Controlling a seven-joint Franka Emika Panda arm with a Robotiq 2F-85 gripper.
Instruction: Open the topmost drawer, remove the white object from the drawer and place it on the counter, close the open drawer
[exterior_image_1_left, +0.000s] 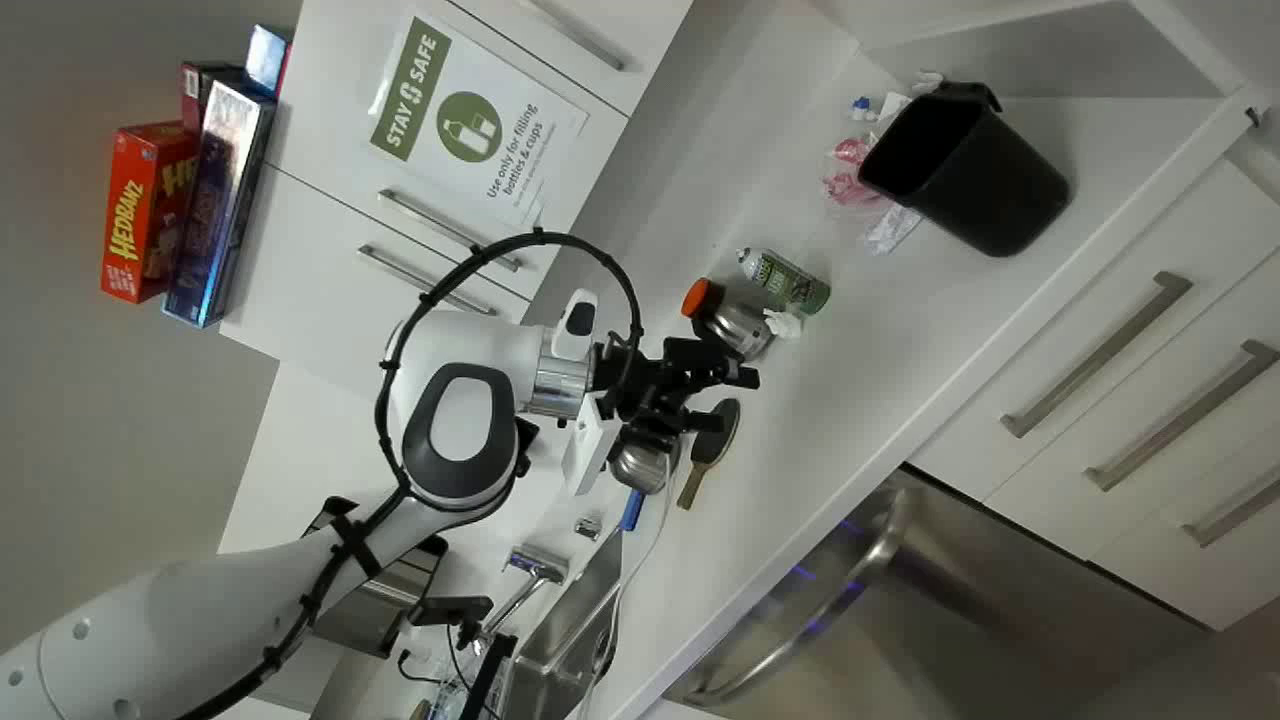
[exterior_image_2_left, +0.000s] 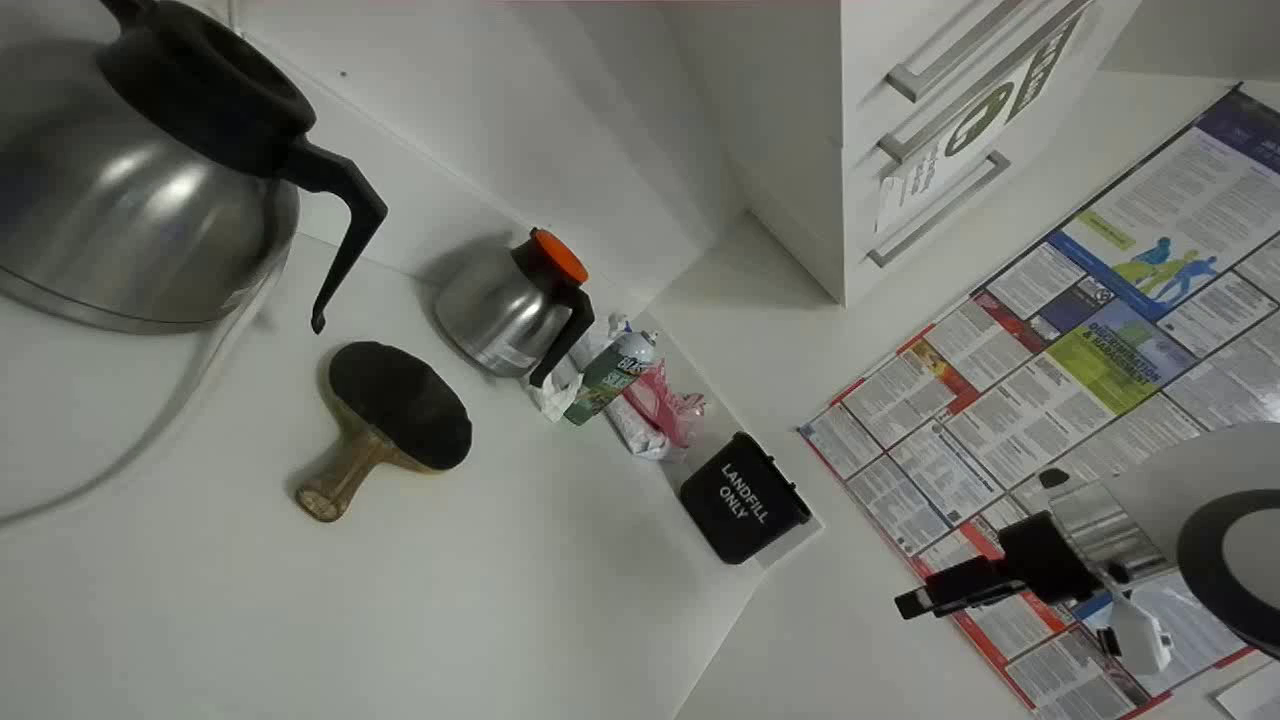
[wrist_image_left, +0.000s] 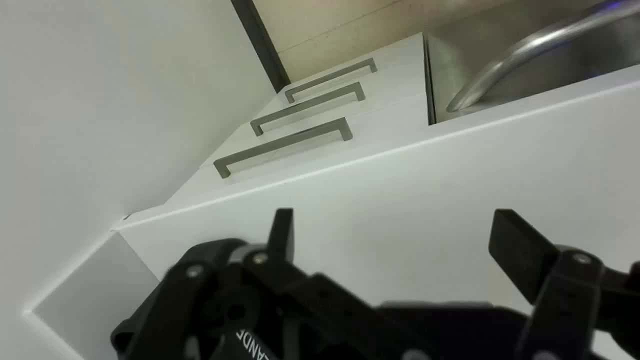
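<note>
The topmost drawer (exterior_image_1_left: 1050, 360), white-fronted with a long metal bar handle (wrist_image_left: 287, 145), sits directly beneath the counter edge and is closed flush. Over the pale counter (exterior_image_1_left: 830, 430) my gripper (exterior_image_1_left: 725, 400) hangs in the air, its jaws spread wide. In the wrist view, only bare countertop shows between the fingertips of the gripper (wrist_image_left: 392, 225), and the drawer handles lie beyond them. An exterior view also has the gripper (exterior_image_2_left: 910, 605) at the right, in front of wall posters. The white object is out of view.
Two similar drawers lie below, beside a steel appliance with a bar handle (exterior_image_1_left: 800, 630). On the counter stand a black bin (exterior_image_1_left: 985, 180), a spray can (exterior_image_1_left: 790, 285), an orange-lidded carafe (exterior_image_2_left: 505, 310), a larger carafe (exterior_image_2_left: 140, 200) and a dark paddle (exterior_image_2_left: 400, 405). A sink (exterior_image_1_left: 565, 630) is set in.
</note>
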